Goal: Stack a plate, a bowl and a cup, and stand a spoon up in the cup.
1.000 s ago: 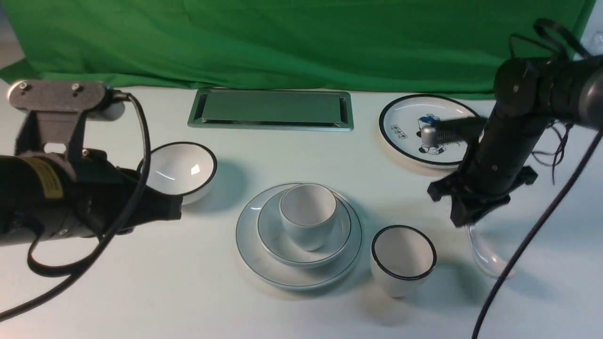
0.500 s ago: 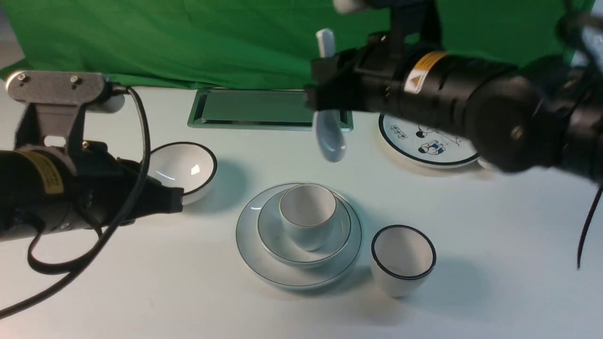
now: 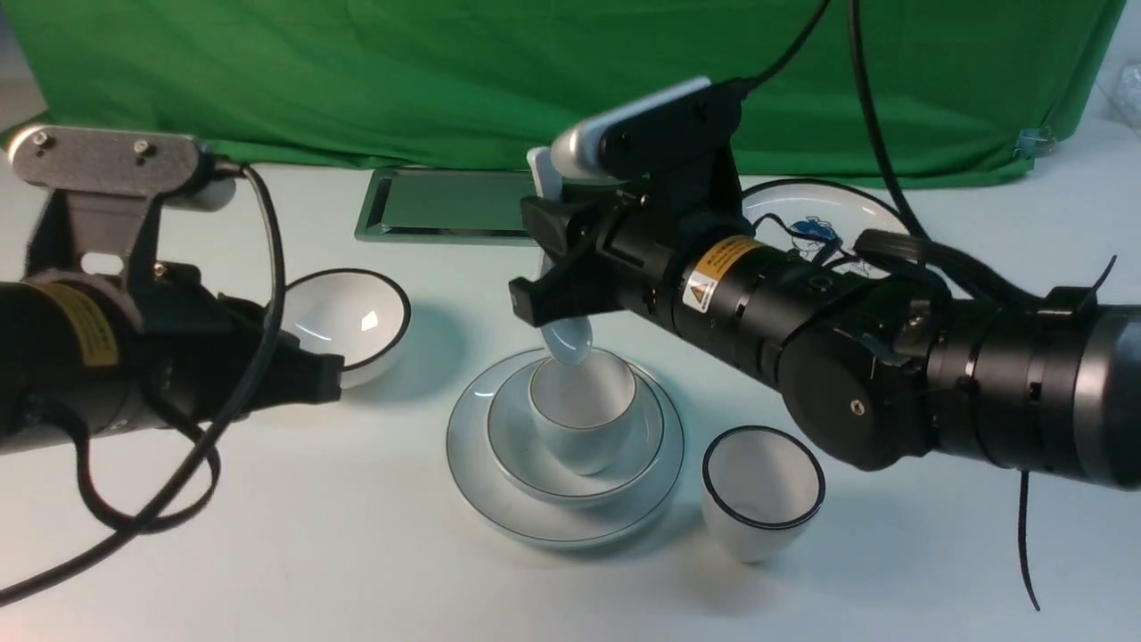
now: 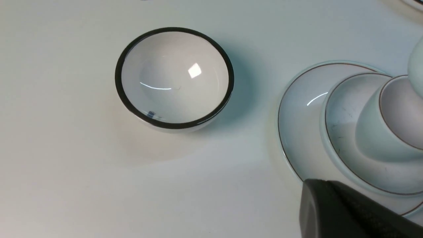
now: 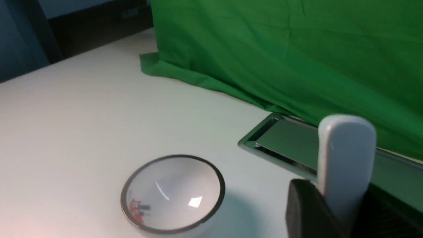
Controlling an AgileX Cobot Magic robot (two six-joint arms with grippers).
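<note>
Right gripper (image 3: pixel 545 264) clamped on the spoon (image 3: pixel 568 341), has come down since 0.5 s ago: scoop now at the cup (image 3: pixel 579 441) mouth. Left gripper (image 3: pixel 307 382) unmoved; it's shut, empty.

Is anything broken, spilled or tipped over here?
Nothing is broken, spilled or tipped. The cup sits upright in the bowl on the plate. Only a few faint dark scuffs mark the bowl's inside.

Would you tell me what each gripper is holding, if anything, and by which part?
The right gripper holds the spoon by its handle, scoop down over the cup; the left gripper holds nothing.
</note>
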